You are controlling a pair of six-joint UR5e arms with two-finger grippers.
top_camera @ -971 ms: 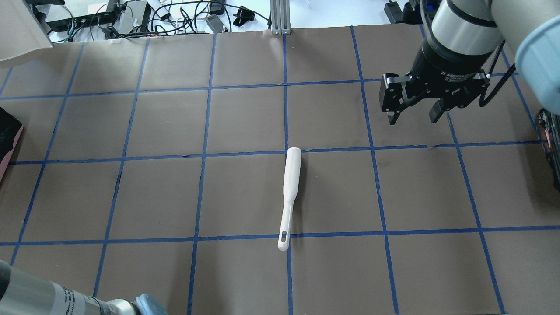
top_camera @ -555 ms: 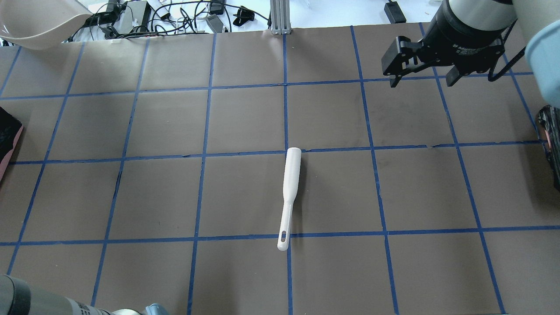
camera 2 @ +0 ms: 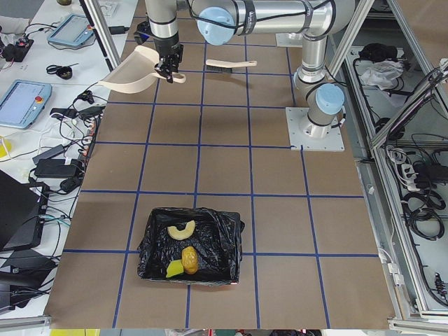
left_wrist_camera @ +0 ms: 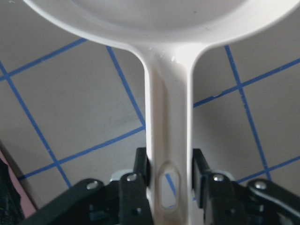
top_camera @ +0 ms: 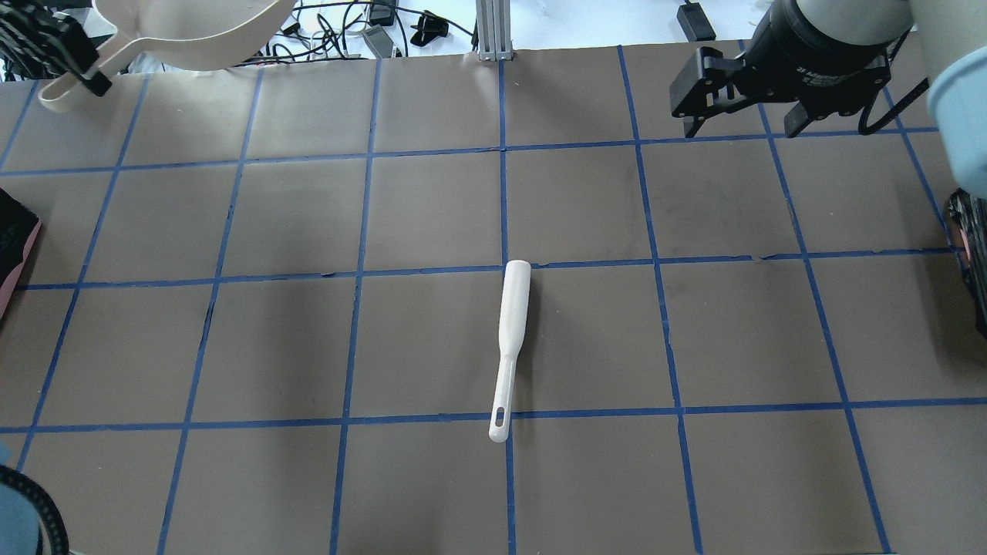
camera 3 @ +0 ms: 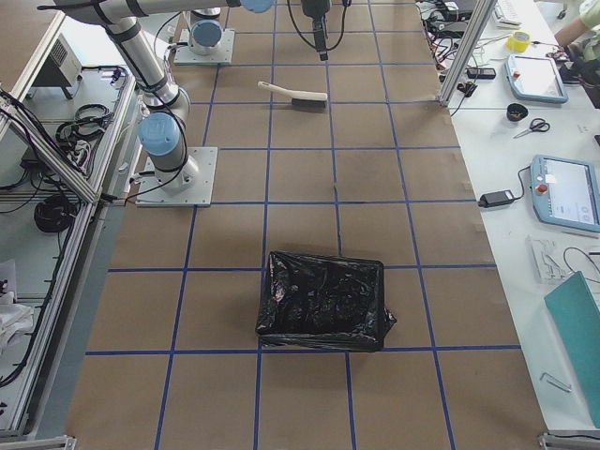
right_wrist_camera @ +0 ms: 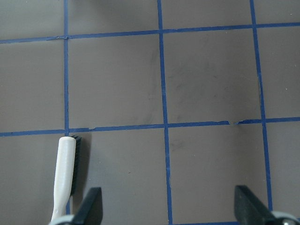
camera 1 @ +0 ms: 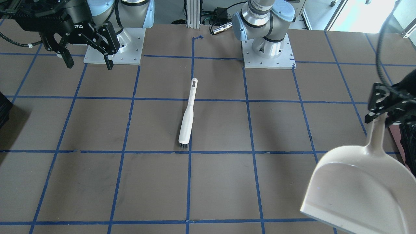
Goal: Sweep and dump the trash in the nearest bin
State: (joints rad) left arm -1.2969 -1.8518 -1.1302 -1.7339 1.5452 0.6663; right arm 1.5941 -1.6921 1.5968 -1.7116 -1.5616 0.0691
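Observation:
The trash lies in the bin (camera 2: 231, 238), a black-bagged box at the table's left end: a curled pastry piece (camera 2: 182, 229), a tan lump (camera 2: 189, 259) and a yellow-green sponge (camera 2: 173, 269). My left gripper (top_camera: 69, 58) is shut on the handle (left_wrist_camera: 168, 131) of the white dustpan (top_camera: 193, 27) and holds it in the air over the far left of the table; the pan (camera 1: 357, 188) looks empty. My right gripper (top_camera: 742, 129) is open and empty, high over the far right. The white brush (top_camera: 513, 324) lies flat at the table's middle.
A second black-bagged container (camera 3: 323, 300) stands at the table's right end, with nothing showing inside. The bin's pink side (top_camera: 9, 277) shows at the overhead view's left edge. Cables and boxes (top_camera: 231, 23) lie beyond the far edge. Blue tape lines grid the brown table.
The dustpan has swung rightward along the far left edge, and my left gripper has come into view holding it. My right gripper has moved toward the far edge. The brush has not moved.

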